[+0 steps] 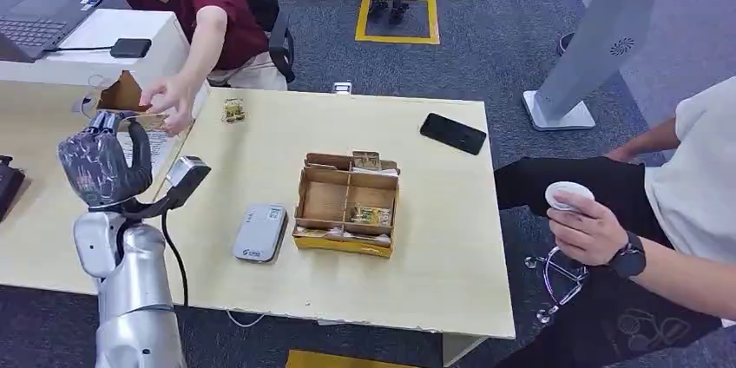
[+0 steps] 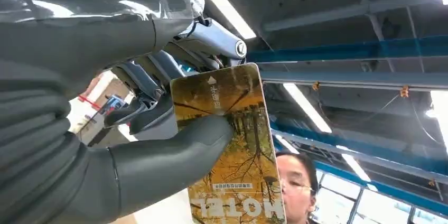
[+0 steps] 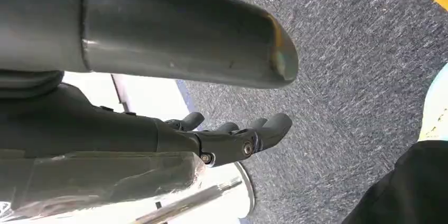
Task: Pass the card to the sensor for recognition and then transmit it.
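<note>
My left hand [image 1: 100, 164] is raised over the table's left part and holds a yellow hotel card [image 2: 232, 145] between its thumb [image 2: 169, 158] and its fingers. In the head view the card [image 1: 149, 120] sticks out past the hand, and the hand [image 1: 171, 99] of a person in a dark red shirt is at its far end. The grey sensor [image 1: 260, 232] lies flat on the table near the front edge, right of my arm. My right hand [image 3: 227, 139] hangs over the carpet with its fingers apart and nothing in them.
A cardboard box [image 1: 347, 203] with compartments holding cards stands mid-table. A black phone [image 1: 452, 134] lies at the back right. A second person [image 1: 686, 203] sits at the right, holding a small white thing [image 1: 568, 193]. A laptop [image 1: 35, 21] sits far left.
</note>
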`<state>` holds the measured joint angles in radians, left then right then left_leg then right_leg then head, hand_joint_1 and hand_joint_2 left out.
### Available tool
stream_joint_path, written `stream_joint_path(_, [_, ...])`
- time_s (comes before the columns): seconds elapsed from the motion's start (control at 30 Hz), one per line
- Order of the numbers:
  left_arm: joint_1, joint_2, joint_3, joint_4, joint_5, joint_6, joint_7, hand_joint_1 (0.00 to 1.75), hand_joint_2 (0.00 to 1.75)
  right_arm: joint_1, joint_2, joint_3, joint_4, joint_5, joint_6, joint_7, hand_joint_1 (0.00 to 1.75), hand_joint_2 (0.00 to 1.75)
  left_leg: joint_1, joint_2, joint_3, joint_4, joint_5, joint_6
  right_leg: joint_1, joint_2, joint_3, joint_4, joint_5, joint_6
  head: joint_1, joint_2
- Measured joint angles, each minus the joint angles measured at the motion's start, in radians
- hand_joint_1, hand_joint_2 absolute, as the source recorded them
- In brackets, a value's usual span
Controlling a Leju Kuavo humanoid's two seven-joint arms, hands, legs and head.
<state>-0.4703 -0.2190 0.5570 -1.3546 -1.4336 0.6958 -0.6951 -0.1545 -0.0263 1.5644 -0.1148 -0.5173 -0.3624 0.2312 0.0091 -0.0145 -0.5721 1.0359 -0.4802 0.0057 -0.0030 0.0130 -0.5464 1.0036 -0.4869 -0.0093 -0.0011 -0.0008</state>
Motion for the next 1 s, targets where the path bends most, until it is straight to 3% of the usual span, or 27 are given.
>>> stream_joint_path(0.17, [-0.014, -0.006, 0.025, 0.002, -0.020, 0.000, 0.009, 1.75, 1.75, 0.000, 0.000, 0.000, 0.000, 0.004, 0.000, 0.003, 0.00, 0.00, 0.000, 0.000, 0.000, 0.000, 0.000, 0.000, 0.000, 0.000, 0.000, 0.000, 0.000, 0.000, 0.000, 0.000])
stream_joint_path(0.4, [-0.036, -0.004, 0.032, 0.027, -0.058, 0.000, 0.100, 1.75, 1.75, -0.001, 0.000, 0.000, 0.000, 0.011, -0.002, -0.001, 0.00, 0.00, 0.000, 0.000, 0.000, 0.000, 0.000, 0.000, 0.000, 0.000, 0.000, 0.000, 0.000, 0.000, 0.000, 0.000])
stream_joint_path(0.43, [-0.036, -0.001, 0.032, 0.030, -0.059, 0.000, 0.109, 0.00, 1.75, -0.001, 0.000, 0.000, 0.000, 0.011, -0.002, -0.001, 0.00, 0.00, 0.000, 0.000, 0.000, 0.000, 0.000, 0.000, 0.000, 0.000, 0.000, 0.000, 0.000, 0.000, 0.000, 0.000])
stream_joint_path(0.6, [-0.036, 0.008, 0.032, 0.048, -0.037, 0.000, 0.116, 0.00, 1.75, -0.001, 0.000, 0.000, 0.000, 0.013, 0.003, 0.011, 0.00, 0.00, 0.000, 0.000, 0.000, 0.000, 0.000, 0.000, 0.000, 0.000, 0.000, 0.000, 0.000, 0.000, 0.000, 0.000])
stream_joint_path(0.73, [-0.040, 0.010, 0.037, 0.079, 0.012, 0.000, 0.079, 0.00, 1.75, -0.001, 0.000, 0.000, 0.000, 0.010, 0.006, 0.011, 0.00, 0.00, 0.000, 0.000, 0.000, 0.000, 0.000, 0.000, 0.000, 0.000, -0.001, 0.000, 0.000, 0.000, 0.000, 0.000])
stream_joint_path(1.0, [-0.080, 0.018, 0.073, 0.261, 0.183, 0.000, 0.041, 0.00, 1.75, -0.001, 0.000, 0.000, 0.000, -0.018, 0.002, 0.014, 0.00, 0.00, 0.000, 0.000, 0.000, 0.000, 0.001, 0.000, 0.000, 0.000, -0.001, 0.000, 0.001, 0.001, 0.000, 0.000])
